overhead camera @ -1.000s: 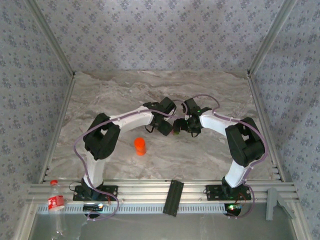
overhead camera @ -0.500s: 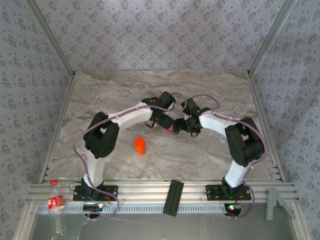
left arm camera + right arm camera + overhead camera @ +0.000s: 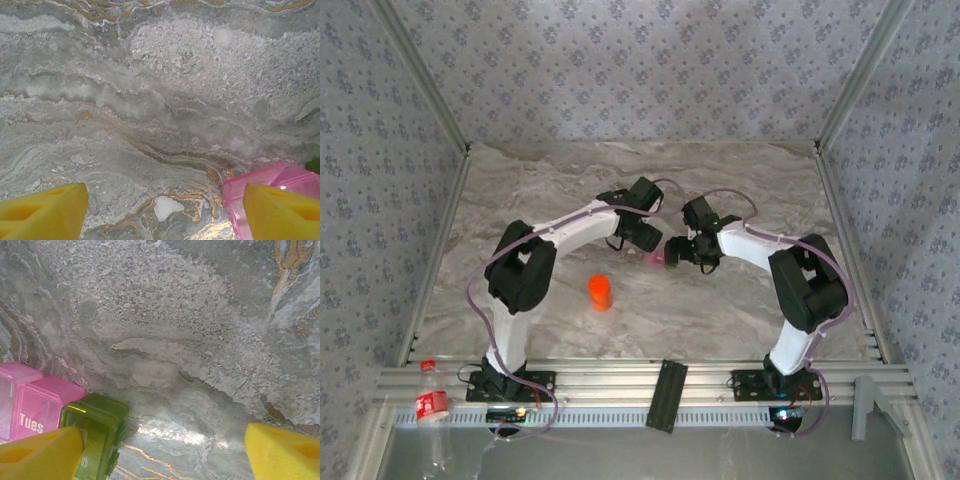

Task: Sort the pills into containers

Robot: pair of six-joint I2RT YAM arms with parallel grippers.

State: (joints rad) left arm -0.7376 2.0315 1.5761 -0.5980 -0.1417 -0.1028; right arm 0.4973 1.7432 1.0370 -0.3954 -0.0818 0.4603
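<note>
The containers are a joined row of two pink [image 3: 260, 197] boxes and an olive-green [image 3: 95, 432] one lying on the marble table; from above they show as a small pink spot [image 3: 657, 261] between the two wrists. One pink lid reads "Tues" [image 3: 32, 412]. A small white patch of the marble shows between the yellow fingertips of my left gripper [image 3: 162, 215], which is open with its right fingertip [image 3: 282, 212] over a pink box. My right gripper [image 3: 160, 455] is open too, its left fingertip [image 3: 37, 455] over the green box, nothing between its fingers.
An orange bottle [image 3: 600, 292] stands upright in front of the left arm. A plastic bottle with a red label [image 3: 432, 405] and a black bar [image 3: 667, 395] rest on the near rail. Patterned walls enclose the table [image 3: 550, 180] on three sides.
My left gripper has moved toward the back of the table, uncovering the pink boxes in the top view. The right arm has barely shifted.
</note>
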